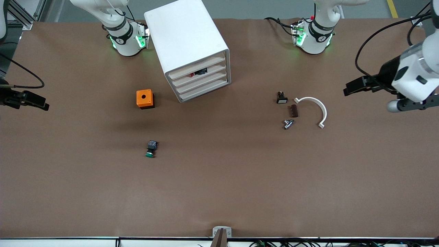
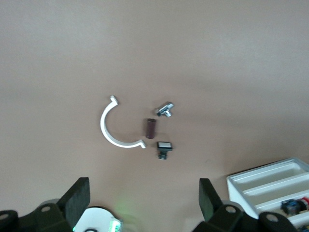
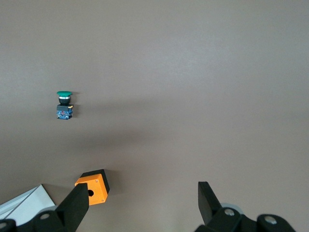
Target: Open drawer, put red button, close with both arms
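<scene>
Red-capped push-button with black body point(image 1: 200, 72) lies inside second-from-top wide white plastic drawer point(image 1: 200, 71), pushed in, of the white rounded cabinet point(image 1: 187, 41) | left black two-finger gripper point(image 1: 356, 85) released, drawing back toward table's left-arm end, 3 o'clock from cabinet | right black two-finger gripper point(image 1: 29, 100) released, waiting over right-arm end, 9 o'clock from small orange box with a round hole point(image 1: 145, 98)

You find no readable text, label, brand, number or sign anywhere here: nothing legible on the cabinet point(image 1: 190, 48), the orange box point(image 1: 144, 98) or the surface point(image 1: 240, 178).
</scene>
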Robot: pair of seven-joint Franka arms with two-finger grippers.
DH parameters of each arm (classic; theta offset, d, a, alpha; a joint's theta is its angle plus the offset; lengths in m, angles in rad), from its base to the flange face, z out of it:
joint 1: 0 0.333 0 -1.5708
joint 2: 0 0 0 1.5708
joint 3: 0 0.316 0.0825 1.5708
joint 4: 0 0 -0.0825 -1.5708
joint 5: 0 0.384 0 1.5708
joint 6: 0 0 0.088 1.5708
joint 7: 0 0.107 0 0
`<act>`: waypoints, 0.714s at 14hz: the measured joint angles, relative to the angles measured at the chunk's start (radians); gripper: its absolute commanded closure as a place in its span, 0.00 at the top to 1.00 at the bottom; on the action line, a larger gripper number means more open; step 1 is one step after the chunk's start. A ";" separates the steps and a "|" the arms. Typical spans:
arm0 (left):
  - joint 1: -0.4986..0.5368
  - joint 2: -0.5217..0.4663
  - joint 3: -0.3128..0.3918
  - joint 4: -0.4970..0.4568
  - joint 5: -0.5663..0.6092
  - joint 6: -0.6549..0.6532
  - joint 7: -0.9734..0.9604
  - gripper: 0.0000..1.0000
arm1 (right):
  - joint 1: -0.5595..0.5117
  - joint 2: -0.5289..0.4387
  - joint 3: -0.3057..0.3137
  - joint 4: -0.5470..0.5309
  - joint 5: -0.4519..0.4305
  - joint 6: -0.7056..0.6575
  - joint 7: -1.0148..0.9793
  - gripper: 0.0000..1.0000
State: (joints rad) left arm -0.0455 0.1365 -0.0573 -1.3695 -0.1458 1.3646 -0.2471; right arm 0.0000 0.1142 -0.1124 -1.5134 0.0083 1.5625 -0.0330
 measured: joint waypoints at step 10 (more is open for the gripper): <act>0.067 -0.156 -0.003 -0.292 0.047 0.257 0.130 0.99 | -0.014 -0.059 0.010 -0.024 0.000 0.000 -0.002 1.00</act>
State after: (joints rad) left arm 0.0214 -0.0197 -0.0603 -1.6612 -0.0990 1.6213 -0.1172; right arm -0.0142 0.0552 -0.1026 -1.5377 0.0084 1.5621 -0.0349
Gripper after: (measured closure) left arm 0.004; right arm 0.000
